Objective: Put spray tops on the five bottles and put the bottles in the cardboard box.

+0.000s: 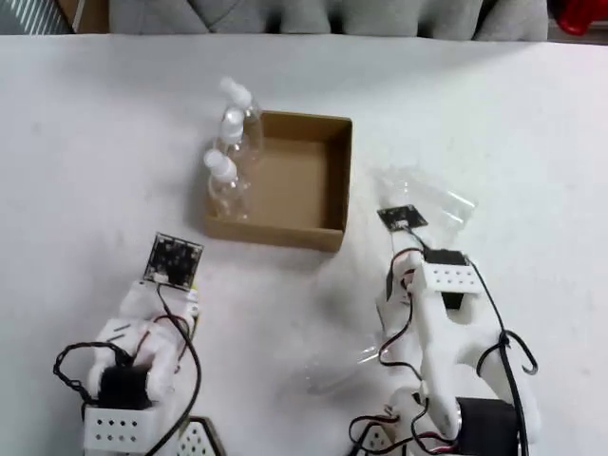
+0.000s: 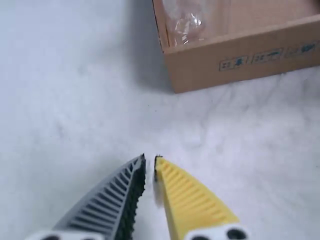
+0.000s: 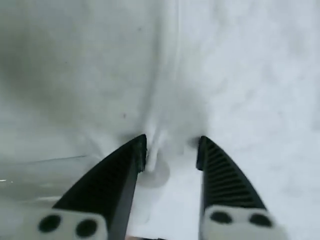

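Note:
The cardboard box [image 1: 334,180] stands mid-table, and three clear bottles with white spray tops [image 1: 231,157] stand along its left inner wall. One of them [image 2: 182,25] shows inside the box corner in the left wrist view. My left gripper [image 2: 150,162] is shut and empty, low over the table just short of that corner. My right gripper [image 3: 172,150] is open over the table to the right of the box, with a white spray top and its thin tube [image 3: 156,160] lying between the fingers, close to one finger. Clear bottles without tops [image 1: 427,198] lie just beyond the right arm.
Another clear bottle [image 1: 337,370] lies on the table between the two arm bases. Grey chair backs [image 1: 313,14] line the far table edge. Bare white tabletop [image 1: 95,142] spreads left of the box.

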Controlling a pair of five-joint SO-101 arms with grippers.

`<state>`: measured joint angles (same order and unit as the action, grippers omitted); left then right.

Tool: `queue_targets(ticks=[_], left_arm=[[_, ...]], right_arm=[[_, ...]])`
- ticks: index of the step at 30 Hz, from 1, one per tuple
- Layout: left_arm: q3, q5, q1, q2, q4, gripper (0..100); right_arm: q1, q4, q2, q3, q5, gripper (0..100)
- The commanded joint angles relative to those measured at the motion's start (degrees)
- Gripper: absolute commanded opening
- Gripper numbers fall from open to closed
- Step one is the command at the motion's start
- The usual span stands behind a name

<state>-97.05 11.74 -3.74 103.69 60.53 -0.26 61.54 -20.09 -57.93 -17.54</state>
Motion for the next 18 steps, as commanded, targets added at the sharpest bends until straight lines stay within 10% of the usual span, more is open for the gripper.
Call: queue_targets(ticks=[1,18], left_arm=[[0.09,0.70,-0.31,1.01,-0.35,4],[0.09,0.70,-0.40,1.01,-0.35,4]], right_arm=[[-0.75,-0.57,-0.04,0.35,-1.93,1.2],[2.95,13.67,-0.57,16.35,-19.16,1.5]])
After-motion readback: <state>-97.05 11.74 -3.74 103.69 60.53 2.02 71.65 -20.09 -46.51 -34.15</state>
